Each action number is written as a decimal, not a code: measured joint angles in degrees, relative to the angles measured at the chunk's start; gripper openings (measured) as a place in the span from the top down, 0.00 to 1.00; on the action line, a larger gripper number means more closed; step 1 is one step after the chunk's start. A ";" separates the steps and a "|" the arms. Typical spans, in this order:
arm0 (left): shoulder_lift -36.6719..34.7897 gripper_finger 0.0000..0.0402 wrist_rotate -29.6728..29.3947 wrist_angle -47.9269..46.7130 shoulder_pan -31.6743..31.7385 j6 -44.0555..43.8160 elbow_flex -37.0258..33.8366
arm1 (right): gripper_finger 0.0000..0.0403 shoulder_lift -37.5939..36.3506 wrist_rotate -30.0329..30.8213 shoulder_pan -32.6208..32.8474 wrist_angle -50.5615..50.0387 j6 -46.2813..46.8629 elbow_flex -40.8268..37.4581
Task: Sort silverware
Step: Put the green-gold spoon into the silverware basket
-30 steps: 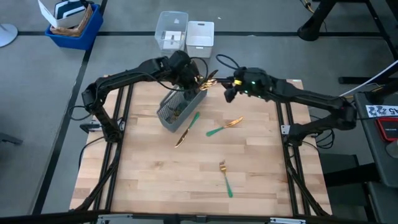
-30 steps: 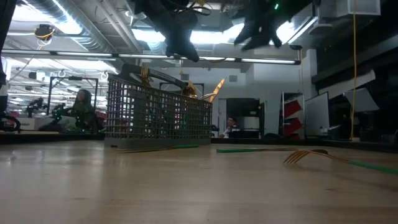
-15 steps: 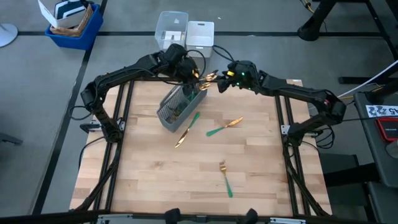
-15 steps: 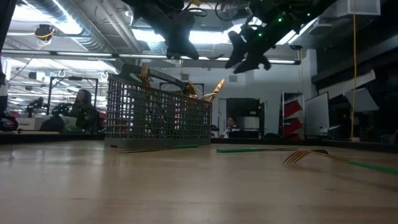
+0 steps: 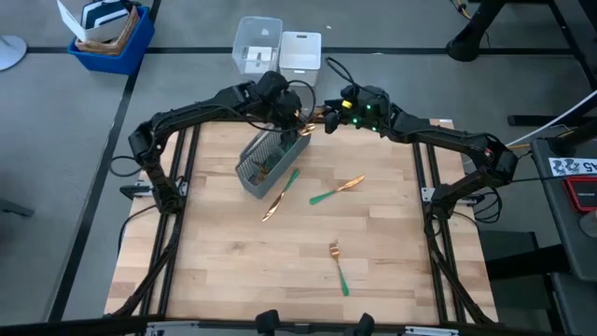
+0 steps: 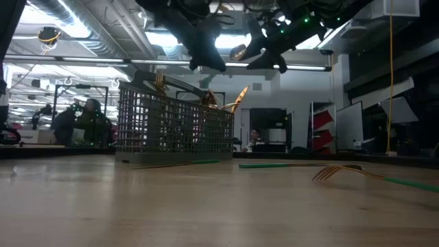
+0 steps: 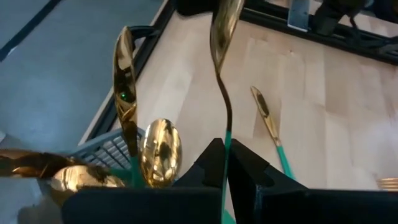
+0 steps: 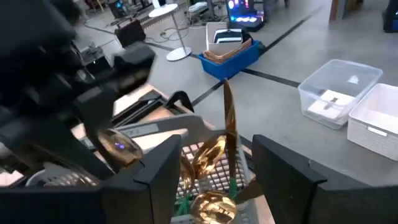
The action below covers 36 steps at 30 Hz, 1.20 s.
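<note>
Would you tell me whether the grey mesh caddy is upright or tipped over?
Upright: the grey mesh caddy stands flat on the wooden table, gold utensil heads sticking out its top.

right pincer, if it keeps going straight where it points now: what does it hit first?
Probably the upright gold utensil centred between the open right pincer's fingers, standing in the grey mesh caddy; the left pincer is close beside. Depth is uncertain.

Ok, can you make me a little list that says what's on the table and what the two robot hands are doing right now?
table: wooden top
caddy: grey mesh basket with gold-headed silverware standing in it
loose silverware: three pieces on the wood, one against the caddy, one in the middle, a fork nearer the front
left gripper: above the caddy, shut on a spoon by its teal handle
right gripper: open, raised close to the spoon's head, holding nothing
</note>
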 joint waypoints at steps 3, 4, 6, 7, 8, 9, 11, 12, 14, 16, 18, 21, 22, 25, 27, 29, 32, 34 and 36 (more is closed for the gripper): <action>1.29 1.00 -0.10 1.08 -0.13 -0.04 -0.02 | 0.50 -0.02 -0.13 0.07 0.16 -0.07 0.00; 1.52 1.00 -0.24 1.08 -0.16 -0.08 -0.02 | 0.50 -0.02 -0.31 0.07 0.07 -0.08 0.00; 1.62 1.00 -0.64 0.71 -0.13 -0.12 -0.02 | 0.50 -0.01 -0.28 0.07 -0.02 -0.31 0.00; 1.62 1.00 -1.42 0.29 -0.09 -0.24 -0.02 | 0.50 -0.02 -0.04 0.05 -0.01 -0.68 0.00; 1.62 1.00 -2.42 0.02 -0.01 -0.40 -0.02 | 0.50 -0.02 0.52 -0.10 -0.01 -1.20 0.00; 1.62 1.00 -3.20 -0.19 0.06 -0.42 -0.02 | 0.50 -0.02 0.83 -0.52 -0.02 -2.01 0.00; 1.62 1.00 -3.86 -1.19 0.43 -0.63 -0.02 | 0.50 -0.12 0.90 -0.78 -0.72 -2.29 0.00; 1.62 1.00 -3.94 -2.12 0.67 -0.84 -0.02 | 0.50 -0.21 0.93 -1.02 -1.43 -2.31 0.00; 1.63 1.00 -3.96 -3.50 1.10 -0.98 -0.02 | 0.50 -0.51 0.67 -1.77 -3.23 -2.41 0.00; 1.64 1.00 -4.23 -2.64 1.37 -0.72 -0.74 | 0.50 -0.61 1.14 -1.83 -4.46 -2.45 0.00; 1.60 1.00 -4.88 -0.69 1.56 -0.87 -2.34 | 0.50 -0.89 1.12 -2.55 -5.36 -2.48 0.00; 1.64 1.00 -5.12 0.72 1.95 -0.83 -4.99 | 0.50 -1.47 0.92 -2.98 -5.49 -2.54 0.02; 1.60 1.00 -5.13 2.26 1.96 -0.69 -6.36 | 0.50 -1.76 0.97 -3.10 -5.95 -2.56 0.02; 1.45 1.00 -5.44 5.98 1.89 -0.53 -9.93 | 0.50 -2.79 0.98 -3.63 -6.09 -3.71 0.02; 1.40 1.00 -5.18 8.36 1.89 0.30 -11.92 | 0.50 -3.40 1.02 -3.68 -6.03 -3.82 0.02; 1.43 1.00 -5.85 11.48 1.52 1.90 -13.43 | 0.50 -3.63 1.09 -4.01 -6.09 -4.35 0.02; 1.38 1.00 -7.98 11.84 1.05 3.46 -14.08 | 0.50 -3.65 1.11 -4.02 -6.05 -5.11 0.02; 1.38 1.00 -9.05 11.66 0.48 5.10 -14.12 | 0.50 -3.65 1.11 -4.02 -6.33 -5.14 0.02; 1.42 1.00 -9.91 11.16 -0.10 7.03 -14.12 | 0.50 -3.65 1.11 -4.02 -6.97 -5.16 0.02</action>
